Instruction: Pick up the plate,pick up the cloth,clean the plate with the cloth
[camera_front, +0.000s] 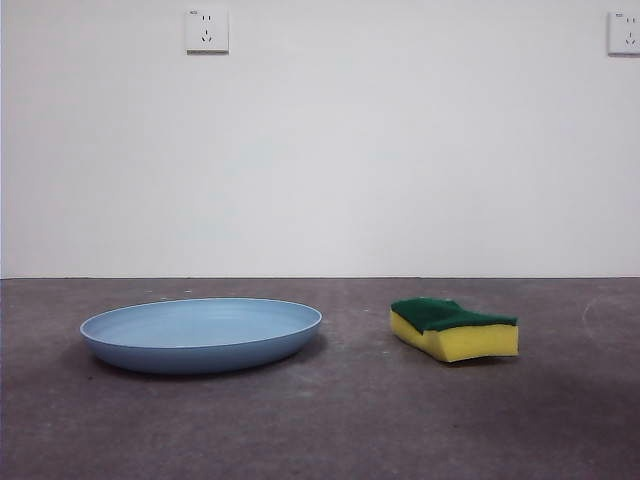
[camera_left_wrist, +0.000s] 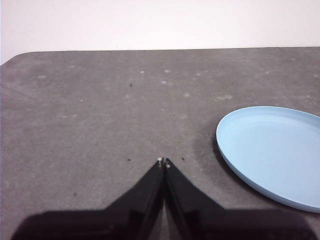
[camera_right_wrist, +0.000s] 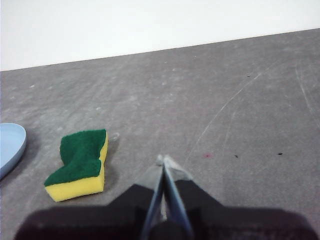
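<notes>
Looking level across the grey table (camera_front: 330, 430), we see the plate (camera_front: 200, 333) flat on the surface at left and the cloth (camera_front: 455, 328), a yellow sponge block with its green scouring face up, well apart from it at right. Neither touches the other. No arm or gripper shows in this front view; only here do we get the white wall (camera_front: 320, 150) with two sockets, one above the plate (camera_front: 207, 30) and one at the far corner (camera_front: 624, 32).

From the left wrist we see the left gripper (camera_left_wrist: 163, 162) hovering over bare table, jaws pressed together to a point, nothing between them. The plate (camera_left_wrist: 272, 150) lies near it, off to one side, partly cut by the frame edge; the cloth is not in this view.

From the right wrist we see the right gripper (camera_right_wrist: 165, 161), jaws likewise closed tip to tip and holding nothing. The cloth (camera_right_wrist: 80, 162) rests near it on the table, green face up, wavy outline clear. Only a sliver of the plate (camera_right_wrist: 10, 147) shows at the frame edge, beyond the cloth and apart from it.
</notes>
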